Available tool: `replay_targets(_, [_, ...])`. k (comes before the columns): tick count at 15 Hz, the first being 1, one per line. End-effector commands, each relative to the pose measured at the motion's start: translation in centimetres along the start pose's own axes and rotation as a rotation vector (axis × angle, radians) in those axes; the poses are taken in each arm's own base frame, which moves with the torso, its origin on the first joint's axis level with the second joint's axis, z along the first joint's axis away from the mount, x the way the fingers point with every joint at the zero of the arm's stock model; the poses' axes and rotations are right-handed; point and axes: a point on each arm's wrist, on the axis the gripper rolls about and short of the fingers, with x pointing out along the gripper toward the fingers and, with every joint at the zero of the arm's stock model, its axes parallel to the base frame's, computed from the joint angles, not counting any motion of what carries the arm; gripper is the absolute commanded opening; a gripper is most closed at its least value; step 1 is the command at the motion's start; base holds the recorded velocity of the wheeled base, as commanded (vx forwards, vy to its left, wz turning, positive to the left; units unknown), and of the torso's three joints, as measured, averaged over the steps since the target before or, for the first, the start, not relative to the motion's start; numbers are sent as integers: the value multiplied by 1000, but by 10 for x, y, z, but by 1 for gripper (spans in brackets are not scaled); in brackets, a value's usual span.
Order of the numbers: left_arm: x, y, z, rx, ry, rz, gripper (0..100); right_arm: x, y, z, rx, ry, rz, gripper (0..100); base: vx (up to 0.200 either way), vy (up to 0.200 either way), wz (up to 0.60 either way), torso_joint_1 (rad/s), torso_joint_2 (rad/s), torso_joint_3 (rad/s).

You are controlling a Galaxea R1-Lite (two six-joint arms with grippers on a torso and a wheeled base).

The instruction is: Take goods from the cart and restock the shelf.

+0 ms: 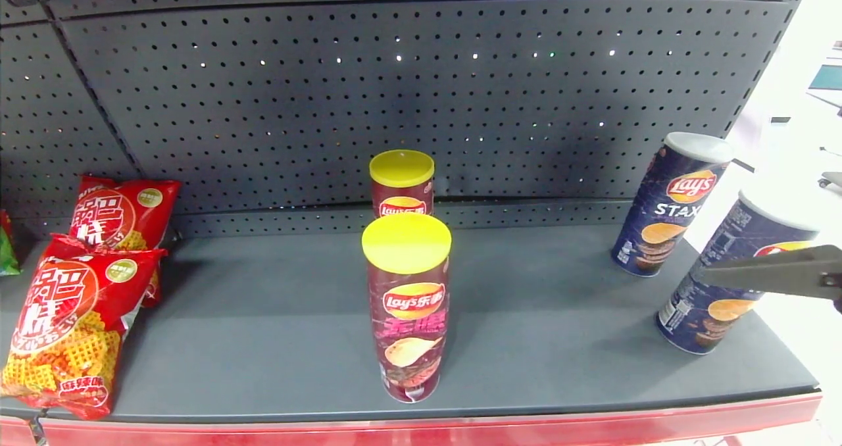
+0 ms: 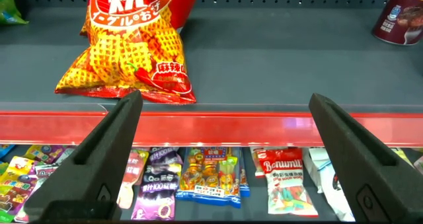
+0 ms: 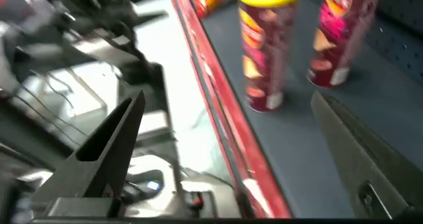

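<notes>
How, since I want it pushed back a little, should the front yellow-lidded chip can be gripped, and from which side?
Grip the front can around its mid-body, coming level from the shelf's open front. It stands upright, its round sides free; a second can stands behind it, so the back is likely blocked.

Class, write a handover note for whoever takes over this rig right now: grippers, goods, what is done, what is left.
Left gripper: open, empty, in front of the shelf's red edge.
Right gripper: open, empty, at the shelf's right end.
Goods: two maroon cans mid-shelf, one behind the other; two blue cans on the right; two red snack bags on the left; a green bag at the far left.
Done: at least seven items on the shelf.
Left: probably fetch more from the cart and fill the gaps.
</notes>
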Motion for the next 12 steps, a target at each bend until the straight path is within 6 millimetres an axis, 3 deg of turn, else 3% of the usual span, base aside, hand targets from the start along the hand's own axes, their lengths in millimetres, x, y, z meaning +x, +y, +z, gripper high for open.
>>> replay_targets(1, [0,0,0,0,0,0,100,-47,46,-2,65,-156,-139,100,0,0,0,0,0,0])
replay_targets(4, [0,0,0,0,2,0,100,-68,58,-20,175,-279,-533,100,0,0,0,0,0,0])
replay_targets(6, [0,0,0,0,2,0,100,-76,65,-47,146,-296,-794,100,0,0,0,0,0,0])
replay_targets(7, [0,0,0,0,2,0,100,-78,69,-75,99,-257,-955,100,0,0,0,0,0,0])
replay_targets(12, [0,0,0,0,2,0,100,-76,83,-147,117,-170,-1205,100,0,0,0,0,0,0])
